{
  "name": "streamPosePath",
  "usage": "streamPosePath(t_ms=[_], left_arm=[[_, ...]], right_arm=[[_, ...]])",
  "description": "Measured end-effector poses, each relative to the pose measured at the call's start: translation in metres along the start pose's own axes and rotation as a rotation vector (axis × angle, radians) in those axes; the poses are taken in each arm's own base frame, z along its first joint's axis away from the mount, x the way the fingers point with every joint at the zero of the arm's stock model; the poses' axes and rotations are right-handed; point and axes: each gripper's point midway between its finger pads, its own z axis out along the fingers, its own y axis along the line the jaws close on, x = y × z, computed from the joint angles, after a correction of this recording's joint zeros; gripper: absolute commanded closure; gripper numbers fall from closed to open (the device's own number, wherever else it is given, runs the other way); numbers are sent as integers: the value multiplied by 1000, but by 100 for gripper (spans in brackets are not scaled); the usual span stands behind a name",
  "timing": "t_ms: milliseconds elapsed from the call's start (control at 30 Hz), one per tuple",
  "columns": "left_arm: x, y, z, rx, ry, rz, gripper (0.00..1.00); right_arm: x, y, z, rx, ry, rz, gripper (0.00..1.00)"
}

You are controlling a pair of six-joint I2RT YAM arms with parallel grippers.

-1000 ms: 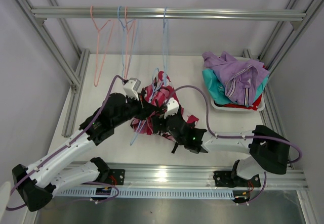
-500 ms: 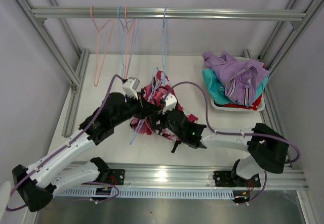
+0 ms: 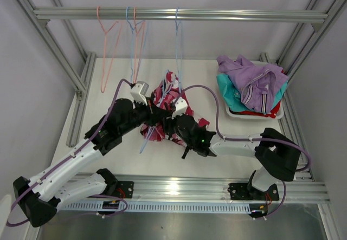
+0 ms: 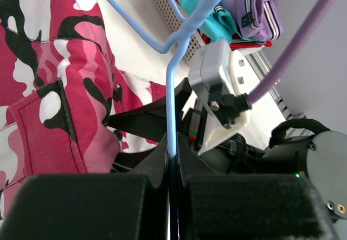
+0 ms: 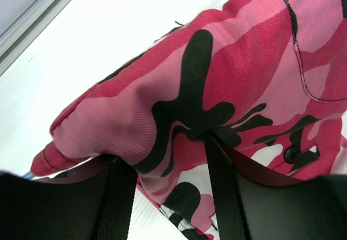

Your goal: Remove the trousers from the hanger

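The pink camouflage trousers [image 3: 162, 95] lie bunched on the table, tangled with a light blue hanger [image 3: 176, 61] that is off the rail. My left gripper [image 3: 153, 115] is shut on the hanger's wire [image 4: 172, 88], with the trousers [image 4: 43, 88] to its left. My right gripper [image 3: 169, 122] is open at the trousers [image 5: 227, 61], cloth between its fingers [image 5: 217, 164]. Lilac [image 3: 255, 77], teal [image 3: 227, 91] and red [image 3: 255, 112] trousers lie piled at the right. The mustard-brown pair is out of view.
A white basket [image 3: 233, 112] at the back right holds the piled trousers. Empty pink [image 3: 105, 34] and blue-and-pink hangers [image 3: 135, 39] hang from the metal rail [image 3: 244, 15]. Aluminium frame posts [image 3: 81, 83] line both sides of the table.
Both grippers have moved a little left and towards the back, the left one carrying the hanger wire, and the camouflage trousers are now more bunched up.
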Motion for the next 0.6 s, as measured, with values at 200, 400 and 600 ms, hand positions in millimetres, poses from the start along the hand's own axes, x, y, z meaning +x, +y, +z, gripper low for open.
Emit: streamPosePath(t_ms=[200, 400, 600], left_arm=[[-6, -4, 1, 16, -23, -7, 100], [-3, -3, 1, 13, -10, -8, 99], [-3, -3, 1, 15, -9, -7, 100]], right_arm=[[-11, -8, 6, 13, -39, 34, 85], [-30, -17, 11, 28, -97, 105, 100], [-39, -20, 0, 37, -98, 112, 67]])
